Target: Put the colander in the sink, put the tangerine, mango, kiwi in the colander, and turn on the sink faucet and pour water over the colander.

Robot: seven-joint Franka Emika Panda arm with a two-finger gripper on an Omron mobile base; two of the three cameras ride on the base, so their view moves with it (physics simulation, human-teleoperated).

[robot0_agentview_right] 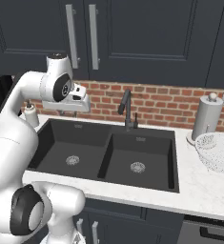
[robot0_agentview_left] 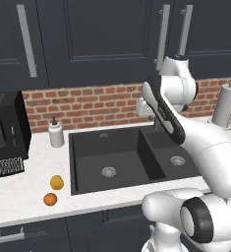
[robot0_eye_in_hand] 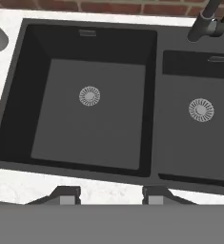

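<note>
Clearly the first thing wanted, the round white colander speckled with tiny dark holes (robot0_agentview_right: 215, 151), lies far off to the arm's right: it sits upright on the white marble counter (robot0_agentview_right: 194, 183), past the right edge of the matte black double-basin sink (robot0_agentview_right: 106, 157) and just in front of a tall grey cylindrical holder (robot0_agentview_right: 205, 116). The two-finger gripper (robot0_eye_in_hand: 110, 194) hangs high above the left basin, looking down into it. Its dark finger tips (robot0_eye_in_hand: 68, 194) stand apart with nothing between them, so the hand is empty and partly open. To reach the bowl, I judge, the arm has to swing right across both basins, and the tall thin black faucet (robot0_agentview_right: 126, 110) rises behind the divider along that path; passing in front of it and above the sink keeps clear. A round bowl has no long axis, so its rim or a small rim handle seems the likeliest hold. On the opposite side, well apart from the colander, the small deep orange tangerine (robot0_agentview_left: 50, 199) and the paler yellow-orange mango (robot0_agentview_left: 57, 182) lie close together on the counter left of the sink, in front of a white soap bottle (robot0_agentview_left: 56, 133). Both basins are bare, so there is ample room to set the bowl down.
</note>
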